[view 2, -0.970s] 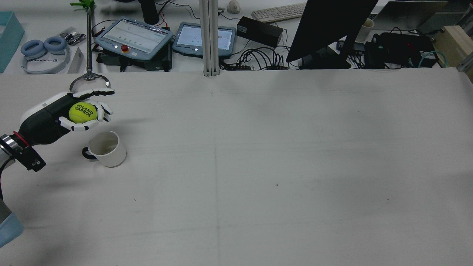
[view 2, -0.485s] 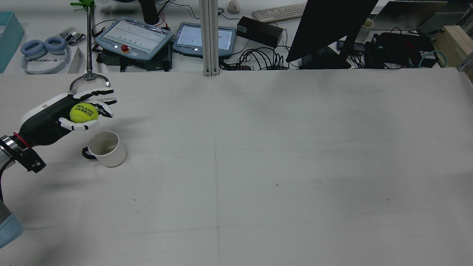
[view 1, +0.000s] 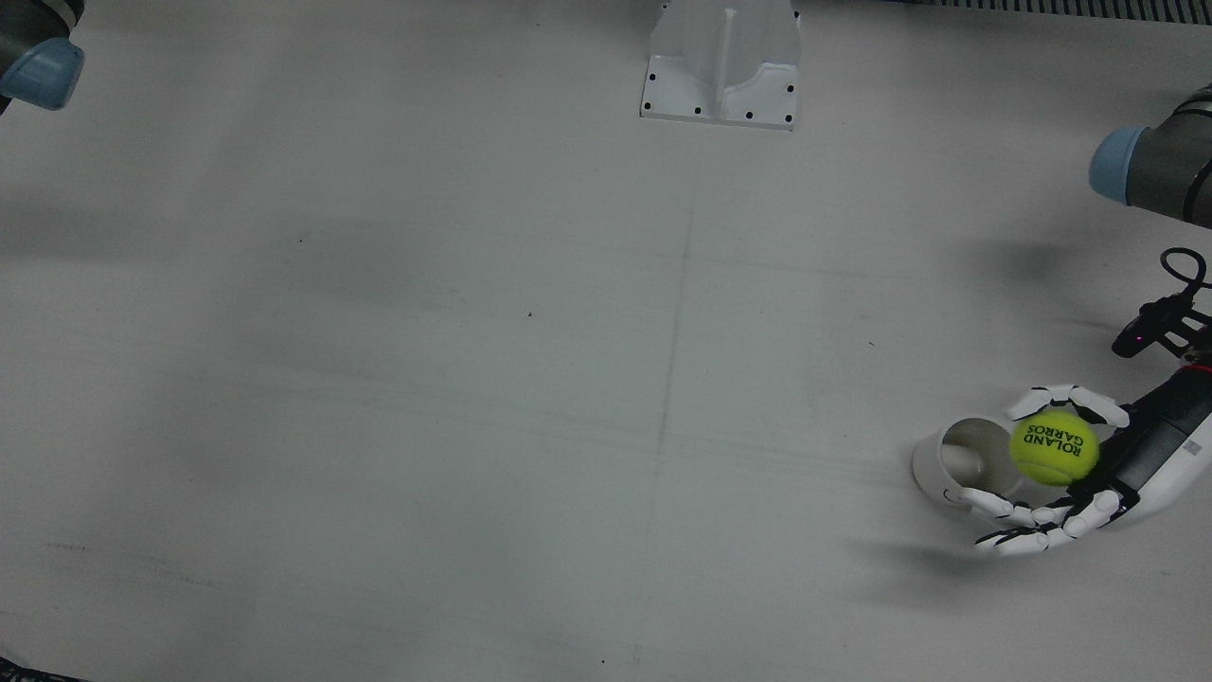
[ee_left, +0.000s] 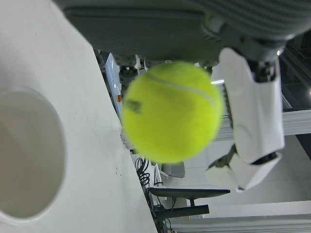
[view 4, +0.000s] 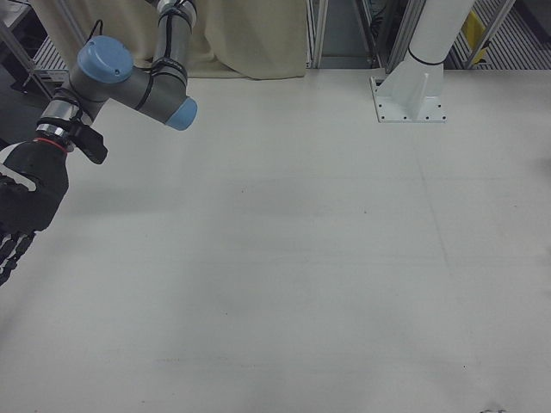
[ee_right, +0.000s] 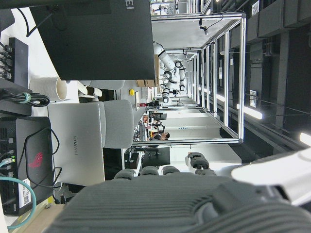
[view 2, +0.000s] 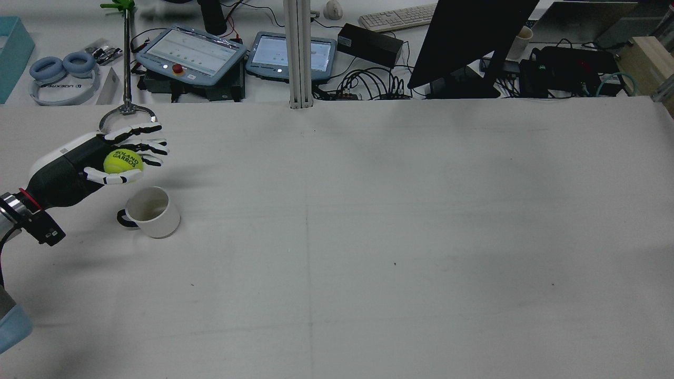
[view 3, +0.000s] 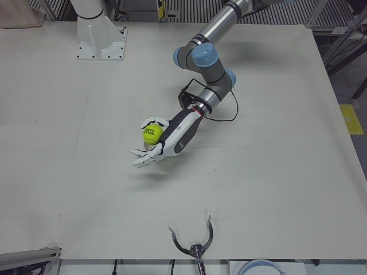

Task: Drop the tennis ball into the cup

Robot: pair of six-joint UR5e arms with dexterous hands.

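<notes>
We see the left robot hand (view 2: 113, 158), fingers spread, cradling the tennis ball (view 2: 122, 161) just beside the cup (view 2: 151, 211); right robot hand (view 4: 21, 215) holds nothing, fingers mostly out of frame

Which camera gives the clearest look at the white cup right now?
The rear view: the cup shows whole, with rim, wall and dark handle. The front view has the left hand overlapping it, the left hand view crops it, and the others miss it.

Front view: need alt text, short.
Near-overhead shot of a pale table: at the lower right, the left hand cradles a yellow-green tennis ball printed ROLAND GARROS, its fingers spread, beside the open mouth of a white cup. A white pedestal base sits at top centre.
</notes>
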